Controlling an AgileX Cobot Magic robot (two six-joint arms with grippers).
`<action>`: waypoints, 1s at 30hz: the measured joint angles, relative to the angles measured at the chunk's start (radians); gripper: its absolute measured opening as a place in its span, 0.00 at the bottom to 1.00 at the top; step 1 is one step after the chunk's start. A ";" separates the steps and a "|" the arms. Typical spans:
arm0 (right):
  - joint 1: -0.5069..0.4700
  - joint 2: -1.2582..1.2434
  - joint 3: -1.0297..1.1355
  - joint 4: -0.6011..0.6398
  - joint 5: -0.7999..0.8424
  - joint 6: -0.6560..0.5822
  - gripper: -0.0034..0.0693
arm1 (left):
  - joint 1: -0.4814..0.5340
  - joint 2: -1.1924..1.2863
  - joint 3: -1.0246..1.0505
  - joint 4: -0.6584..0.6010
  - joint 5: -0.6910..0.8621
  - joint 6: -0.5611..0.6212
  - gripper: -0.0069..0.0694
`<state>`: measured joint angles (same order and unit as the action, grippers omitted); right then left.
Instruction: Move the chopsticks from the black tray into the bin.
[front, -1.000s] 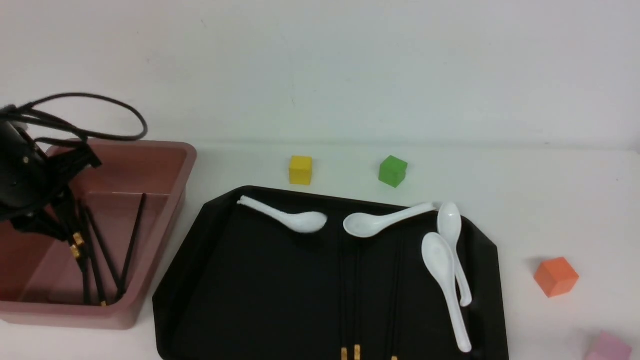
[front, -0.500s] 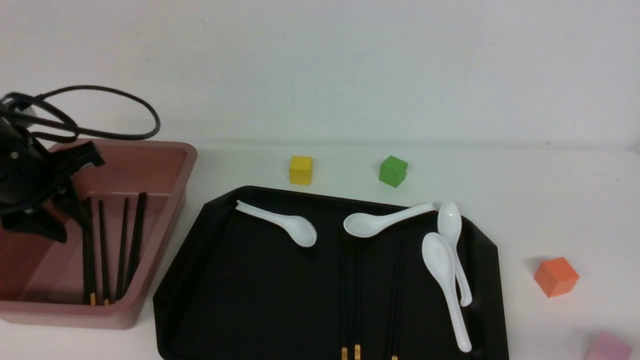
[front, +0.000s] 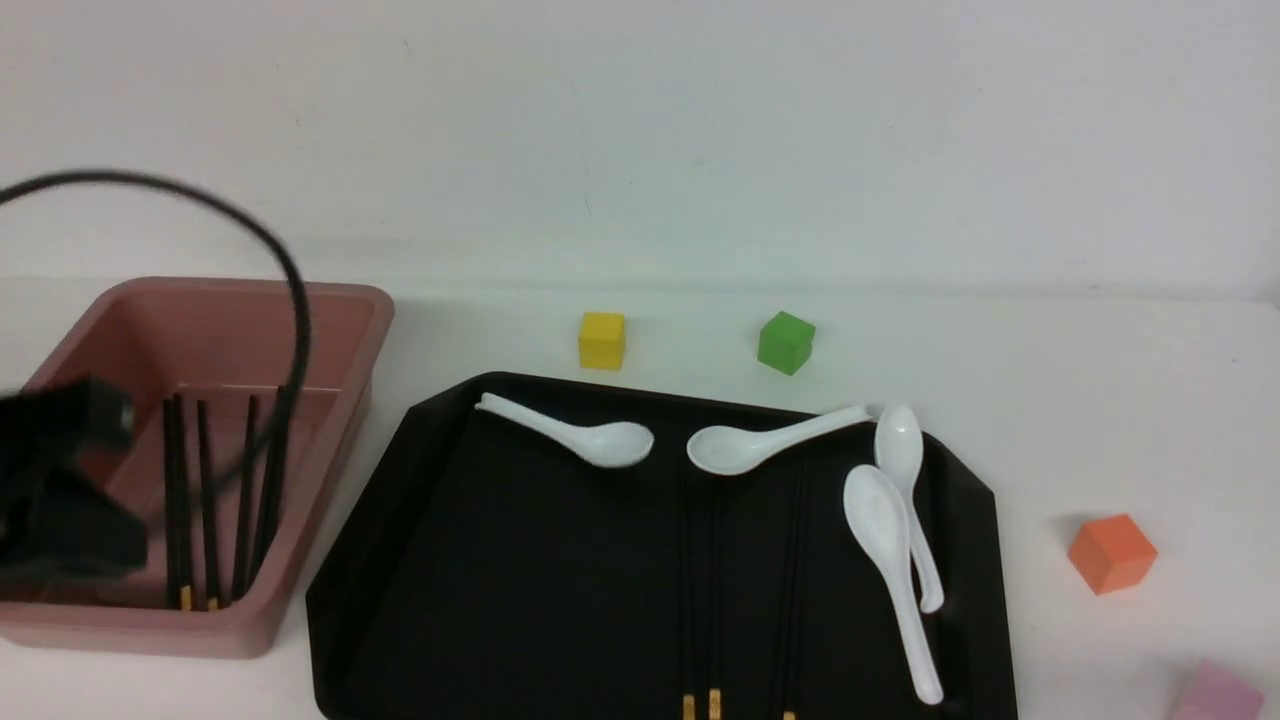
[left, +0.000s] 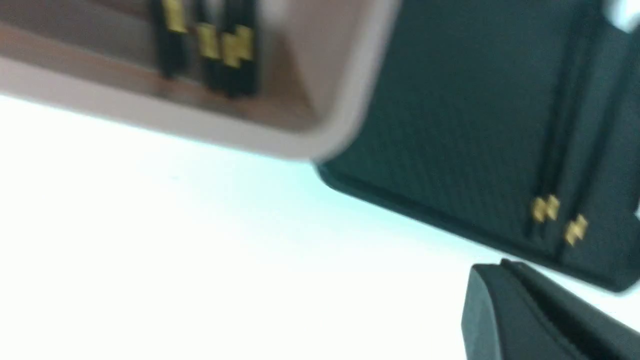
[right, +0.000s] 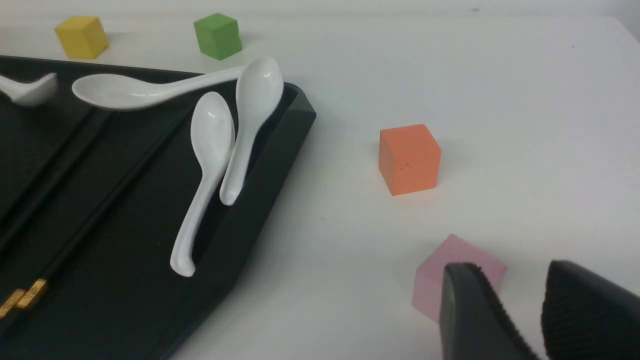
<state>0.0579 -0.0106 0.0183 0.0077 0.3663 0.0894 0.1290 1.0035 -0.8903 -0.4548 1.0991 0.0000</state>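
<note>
Chopsticks at 6 o'clock of black tray: light, stiff, slick; we judge mid-shaft pinch best. Left gripper closed; right gripper narrowly parted, empty.

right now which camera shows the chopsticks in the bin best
The front view: the chopsticks lie nearly full length in the bin. The left wrist view shows only their blurred gold-banded ends; the right wrist view misses them.
</note>
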 joint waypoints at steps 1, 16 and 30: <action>0.000 0.000 0.000 0.000 0.000 0.000 0.38 | 0.000 -0.048 0.037 -0.016 -0.016 0.025 0.07; 0.000 0.000 0.000 0.000 0.000 0.000 0.38 | 0.000 -0.638 0.438 -0.184 -0.405 0.108 0.07; 0.000 0.000 0.000 0.000 0.000 0.000 0.38 | 0.000 -0.647 0.445 -0.185 -0.396 0.110 0.07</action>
<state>0.0579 -0.0106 0.0183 0.0077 0.3663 0.0894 0.1290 0.3562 -0.4454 -0.6400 0.7031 0.1095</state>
